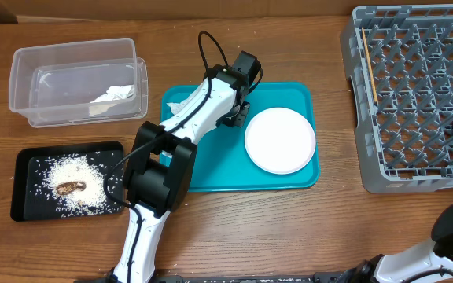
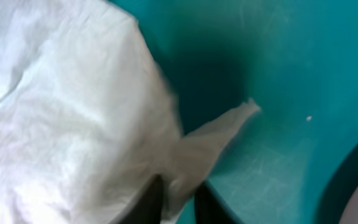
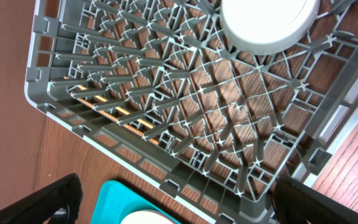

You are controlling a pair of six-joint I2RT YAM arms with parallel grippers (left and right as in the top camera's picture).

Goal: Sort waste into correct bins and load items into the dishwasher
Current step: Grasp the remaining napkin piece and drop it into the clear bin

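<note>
Left gripper [image 2: 178, 202] pinches crumpled napkin [image 2: 61, 112] at far-left corner of teal tray [image 2: 278, 93] | right gripper [image 3: 185, 199] spread, empty, beside dish rack [image 3: 166, 93] | done: other napkin [image 1: 115, 96] in clear tub [image 1: 75, 55], food scrap [image 1: 71, 187] in black tray [image 1: 34, 161] | remaining: flat plate [image 1: 280, 140]

Grey dish rack [image 3: 185, 106] takes up nearly everything: white dish [image 3: 269, 22] sitting in one corner, chopsticks [image 3: 114, 112] lying inside along its wall, teal tray [image 3: 120, 196] just outside it.

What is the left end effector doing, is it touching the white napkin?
Touching. The left wrist view shows the left end effector pinching a flap of the white napkin between its dark fingers, above the teal tray.
</note>
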